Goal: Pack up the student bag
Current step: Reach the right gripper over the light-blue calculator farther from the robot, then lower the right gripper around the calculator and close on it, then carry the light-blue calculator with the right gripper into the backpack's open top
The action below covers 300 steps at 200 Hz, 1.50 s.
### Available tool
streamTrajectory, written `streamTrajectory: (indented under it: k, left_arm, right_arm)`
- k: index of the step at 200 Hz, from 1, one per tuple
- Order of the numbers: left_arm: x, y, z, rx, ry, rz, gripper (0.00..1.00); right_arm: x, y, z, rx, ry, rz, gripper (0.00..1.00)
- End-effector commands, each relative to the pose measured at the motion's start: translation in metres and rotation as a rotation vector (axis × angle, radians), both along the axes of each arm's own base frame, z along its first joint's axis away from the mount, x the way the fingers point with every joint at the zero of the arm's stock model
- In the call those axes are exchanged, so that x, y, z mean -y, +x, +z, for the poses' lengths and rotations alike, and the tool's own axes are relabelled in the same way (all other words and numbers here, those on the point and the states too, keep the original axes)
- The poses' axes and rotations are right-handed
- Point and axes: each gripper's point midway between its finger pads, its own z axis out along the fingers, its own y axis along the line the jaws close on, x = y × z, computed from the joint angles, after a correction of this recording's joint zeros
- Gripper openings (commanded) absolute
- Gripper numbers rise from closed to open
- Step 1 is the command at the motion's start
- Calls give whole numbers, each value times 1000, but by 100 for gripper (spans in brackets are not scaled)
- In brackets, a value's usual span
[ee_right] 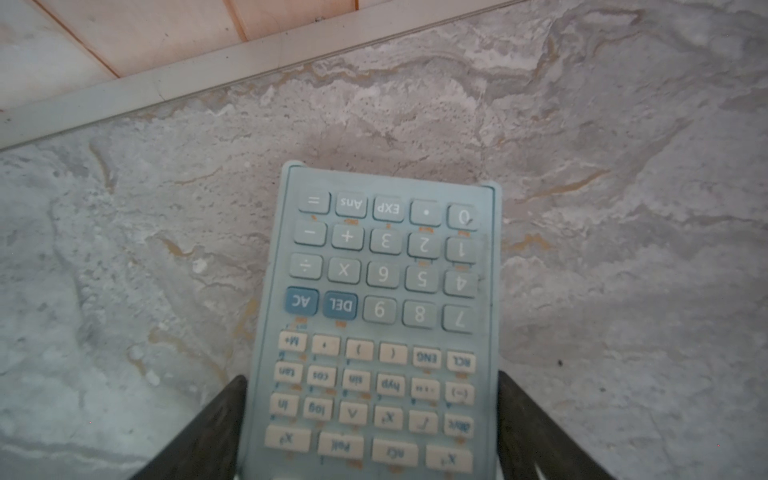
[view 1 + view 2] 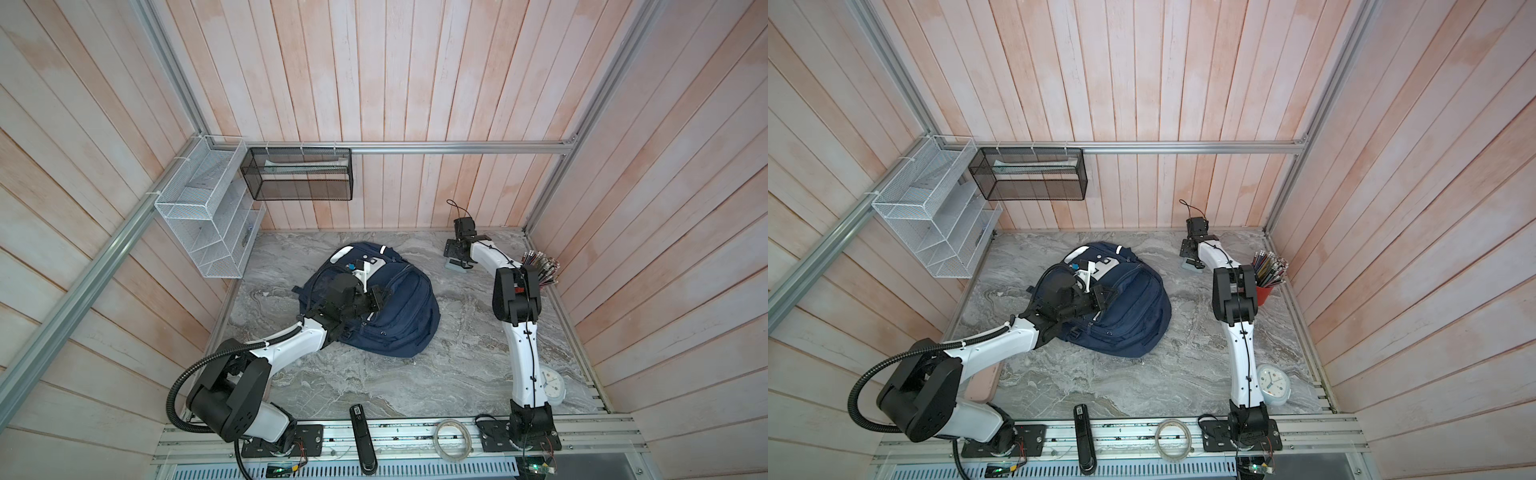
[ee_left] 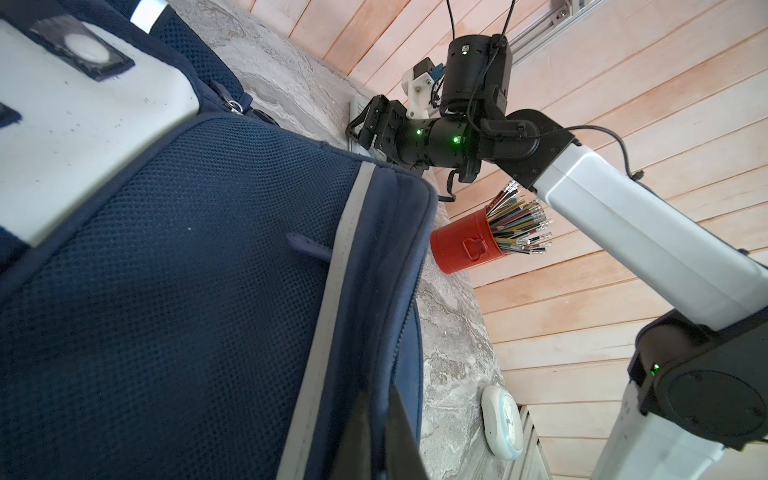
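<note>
Left jaws: we see them together, nipped on the navy edge of the student bag (image 3: 187, 249) beside its grey stripe, in the left wrist view.
Right jaws: apart. Their fingers (image 1: 536, 432) stand one along each long side of the calculator (image 1: 386, 291), just beside its edges. We cannot tell whether they press it.
Student bag: it lies flat near the middle of the table (image 2: 374, 386), on the left arm's side. The end with the white patches points to the far wall. The left arm reaches over it from the front corner.
Calculator: we find it flat on the table with its keys up, near the far wall, to the right of the bag in both top views and apart from it.
Pencil cup (image 2: 1264, 293): red and full of pencils, it stands by the right wall, close to the right arm's elbow.
Clock (image 2: 1273, 384): white, it lies on the table near the right arm's base.
Front rail: a black oblong device (image 2: 361, 432) and a tape roll (image 2: 453, 436) rest on it.
Far left corner: we see a white wire rack (image 2: 203, 224) and a black mesh basket (image 2: 297, 174) hanging there.
</note>
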Motion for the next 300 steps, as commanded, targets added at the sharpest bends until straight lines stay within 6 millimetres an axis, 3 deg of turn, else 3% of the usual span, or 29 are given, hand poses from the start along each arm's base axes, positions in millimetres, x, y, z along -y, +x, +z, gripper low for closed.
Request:
streamTrajectory:
  k: [1,40,71,118,152,174,196,235,252,274,300]
  left_arm:
    - [-8,6,0,26,27,29,0]
    - [-4,13,-9,5,26,29,0]
    - [8,20,-13,-39,-32,11,0]
    - [43,27,10,-81,-237,-94,0]
    - [51,32,23,-57,-255,-66,0]
    - [60,26,40,-48,-358,-98,0]
    - [63,23,49,-15,-322,-58,0]
    - [55,21,64,24,-319,-18,0]
    - [54,19,73,55,-286,-4,0]
    - [53,11,81,84,-265,5,0]
    - [59,5,73,65,-243,-16,0]
  right_arm:
    - [-6,-43,-30,-185,33,66,80]
    - [-15,-97,-8,-197,43,108,76]
    - [-17,-152,6,-174,94,134,75]
    - [-22,-208,24,-156,109,173,74]
    - [-25,-223,61,-84,113,187,73]
    - [-39,-235,83,-53,115,235,73]
    - [-57,-249,103,-32,112,275,73]
    - [-121,-272,130,-3,203,415,73]
    - [-148,-279,128,-28,241,481,73]
    - [-170,-272,127,-55,300,527,73]
    - [-192,-256,134,-37,359,552,74]
